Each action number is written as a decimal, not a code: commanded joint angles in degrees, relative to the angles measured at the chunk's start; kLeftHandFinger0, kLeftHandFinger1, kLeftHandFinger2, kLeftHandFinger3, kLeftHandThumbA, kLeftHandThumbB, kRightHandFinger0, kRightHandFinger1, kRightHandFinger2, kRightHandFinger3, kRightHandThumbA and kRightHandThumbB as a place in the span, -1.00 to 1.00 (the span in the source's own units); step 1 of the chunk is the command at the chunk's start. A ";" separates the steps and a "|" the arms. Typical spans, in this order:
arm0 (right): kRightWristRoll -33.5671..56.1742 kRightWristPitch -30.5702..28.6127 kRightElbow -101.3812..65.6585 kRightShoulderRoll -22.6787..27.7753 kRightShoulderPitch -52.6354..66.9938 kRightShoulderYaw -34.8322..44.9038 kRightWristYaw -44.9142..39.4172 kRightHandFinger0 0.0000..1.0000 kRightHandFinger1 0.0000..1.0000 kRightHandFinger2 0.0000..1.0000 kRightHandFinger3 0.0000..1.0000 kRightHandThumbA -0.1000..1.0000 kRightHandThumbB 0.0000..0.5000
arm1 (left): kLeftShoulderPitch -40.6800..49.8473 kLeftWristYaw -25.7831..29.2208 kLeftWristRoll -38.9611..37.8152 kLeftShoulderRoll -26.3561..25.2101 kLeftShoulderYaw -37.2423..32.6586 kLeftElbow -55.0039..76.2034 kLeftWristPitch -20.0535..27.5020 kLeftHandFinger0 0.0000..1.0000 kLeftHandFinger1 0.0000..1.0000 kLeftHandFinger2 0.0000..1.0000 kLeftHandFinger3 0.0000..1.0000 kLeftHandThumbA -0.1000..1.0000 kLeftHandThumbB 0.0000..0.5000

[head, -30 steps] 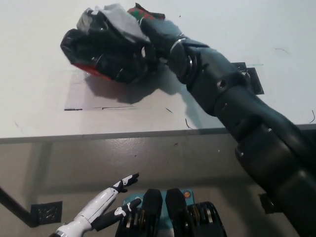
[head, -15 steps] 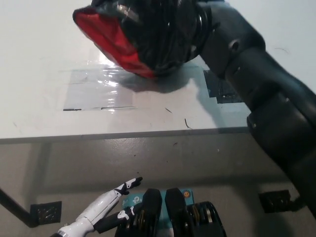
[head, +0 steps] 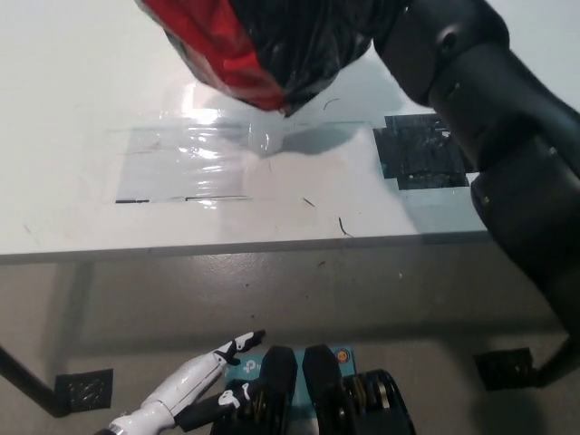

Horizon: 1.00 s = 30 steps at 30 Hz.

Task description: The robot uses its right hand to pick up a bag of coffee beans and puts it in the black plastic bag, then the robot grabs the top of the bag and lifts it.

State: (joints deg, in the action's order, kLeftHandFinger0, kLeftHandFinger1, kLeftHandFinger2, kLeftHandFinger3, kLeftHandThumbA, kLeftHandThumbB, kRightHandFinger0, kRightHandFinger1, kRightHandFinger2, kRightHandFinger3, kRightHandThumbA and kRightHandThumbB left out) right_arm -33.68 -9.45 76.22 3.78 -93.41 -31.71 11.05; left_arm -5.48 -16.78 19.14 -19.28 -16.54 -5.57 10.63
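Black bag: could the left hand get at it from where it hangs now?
Probably not. The left hand hangs low below the table edge, while the black bag is held up over the far tabletop on the right arm side.

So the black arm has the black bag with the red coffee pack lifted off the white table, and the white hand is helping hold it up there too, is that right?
Not quite. The head view shows the left hand low beside the body, holding nothing. Only the right arm carries the black bag, with the red coffee pack, above the white table.
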 commanded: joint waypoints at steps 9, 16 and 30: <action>-0.16 -1.57 -3.60 2.30 -13.14 1.55 -1.34 -1.00 -0.36 0.52 0.65 -1.00 -0.20 | -0.18 -1.74 1.56 -1.53 -1.36 3.52 -1.75 0.87 0.96 1.00 1.00 0.93 0.08; 1.05 -2.03 -4.02 2.10 -17.79 3.49 -2.07 -1.00 -0.45 0.43 0.40 -1.00 -0.12 | -0.38 -2.27 2.15 -1.81 -2.12 3.42 -1.94 0.91 0.98 1.00 1.00 0.93 0.00; 0.33 -0.99 -2.63 -2.54 -16.17 3.99 0.73 -0.99 -0.45 0.46 0.57 -1.00 0.08 | -0.42 -3.81 2.95 -2.12 -3.34 4.48 -3.60 0.89 0.96 1.00 1.00 1.00 0.13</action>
State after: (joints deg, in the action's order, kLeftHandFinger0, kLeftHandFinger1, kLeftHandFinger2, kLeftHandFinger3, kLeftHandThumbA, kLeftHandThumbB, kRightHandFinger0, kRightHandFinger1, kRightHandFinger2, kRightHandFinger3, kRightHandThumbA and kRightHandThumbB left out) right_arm -33.94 -10.13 75.82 3.07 -101.98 -28.97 8.21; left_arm -5.42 -18.89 21.10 -20.36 -19.18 -3.31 7.83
